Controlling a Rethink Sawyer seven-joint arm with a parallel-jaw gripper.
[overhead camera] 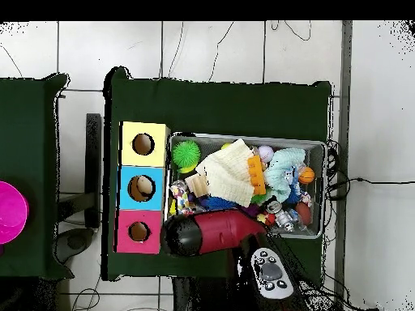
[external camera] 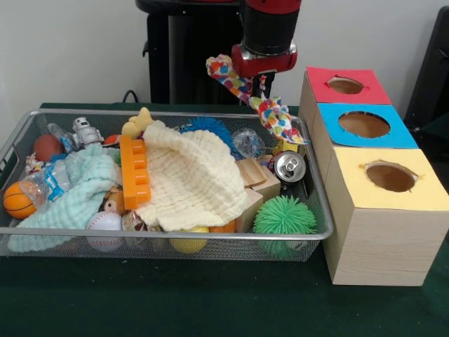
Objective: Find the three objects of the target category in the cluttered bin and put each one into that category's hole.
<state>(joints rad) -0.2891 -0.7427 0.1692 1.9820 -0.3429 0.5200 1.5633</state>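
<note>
The arm descends vertically at the far right end of the wire mesh bin [external camera: 309, 232], its red and black wrist directly above the bin's rear corner next to the row of boxes. The gripper [external camera: 261, 83] carries a multicoloured patterned cloth [external camera: 275, 116]: one end sticks out to the left of the wrist, and the rest hangs down to the bin's rim. The jaws are clenched on this cloth. In the overhead view the arm [overhead camera: 212, 231] lies across the bin's near edge, pointing toward the boxes, and the cloth [overhead camera: 178, 194] shows just beyond its tip, at the end of the bin nearest the boxes.

Three wooden boxes stand in a row, touching, beside the bin on the green counter [external camera: 210, 302]. Each has a round hole in a coloured top: red box [external camera: 345, 86], blue box [external camera: 363, 125], yellow box [external camera: 390, 177].

Bin contents:
- cream waffle-textured cloth [external camera: 193, 179], crumpled, in the centre
- pale green knitted cloth [external camera: 77, 196], soft, at the left
- orange plastic brick [external camera: 135, 172], studded, rigid
- green spiky ball [external camera: 284, 216], rubbery
- metal can [external camera: 290, 167], lying on its side
- wooden blocks [external camera: 256, 184], rectangular
- white baseball [external camera: 105, 225] against the front mesh
- small orange basketball [external camera: 17, 200]
</note>
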